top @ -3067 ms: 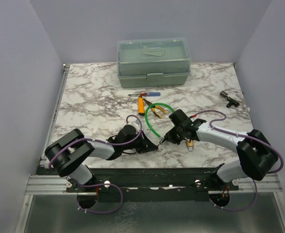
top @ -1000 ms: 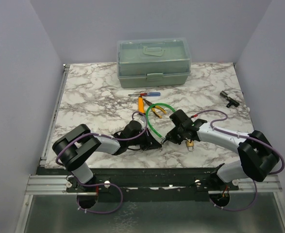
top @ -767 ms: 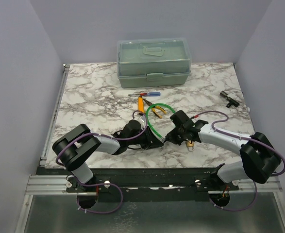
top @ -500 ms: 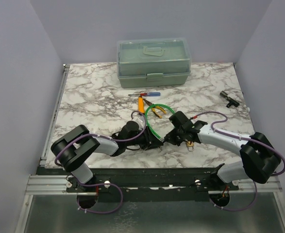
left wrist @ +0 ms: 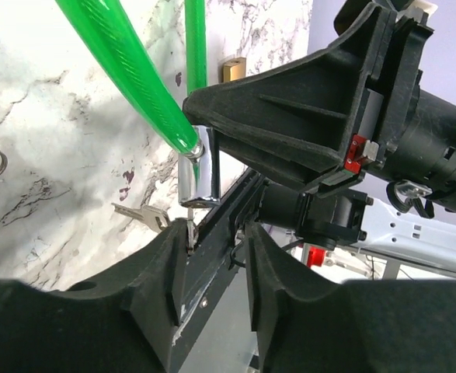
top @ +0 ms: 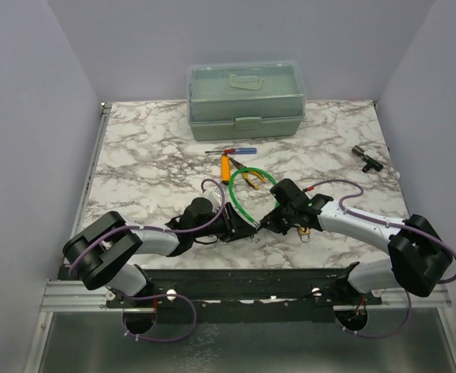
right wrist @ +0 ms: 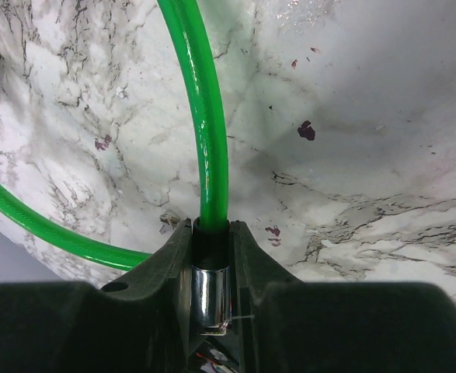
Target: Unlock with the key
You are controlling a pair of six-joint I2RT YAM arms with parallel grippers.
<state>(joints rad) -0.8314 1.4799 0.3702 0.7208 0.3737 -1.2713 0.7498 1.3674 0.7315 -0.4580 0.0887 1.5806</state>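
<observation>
The right gripper (right wrist: 210, 268) is clamped on the chrome barrel (right wrist: 210, 299) of a cable lock, one finger on each side of it. The green cable (right wrist: 209, 148) runs out of the barrel's top and curves away in a loop over the marble table (top: 150, 155).

The left gripper (left wrist: 212, 256) faces it from close by. Its fingers (left wrist: 161, 268) stand partly apart and clamp nothing. A thin sliver of metal runs from the barrel's lower end down along the inner face of one finger; what it is I cannot tell. The key (left wrist: 140, 213), small, flat and silver, shows just beside the barrel's lower end, on the side away from the right gripper. Whether it lies on the table or hangs I cannot tell.

A small brass padlock (top: 305, 231) sits on the table just beside the right gripper. Farther back lie yellow-handled pliers (top: 251, 180), an orange-handled tool (top: 225, 166) and a screwdriver (top: 231, 151) with a red and blue handle.

At the far edge stands a pale green box (top: 245, 97) with its lid closed. Its contents do not show.
</observation>
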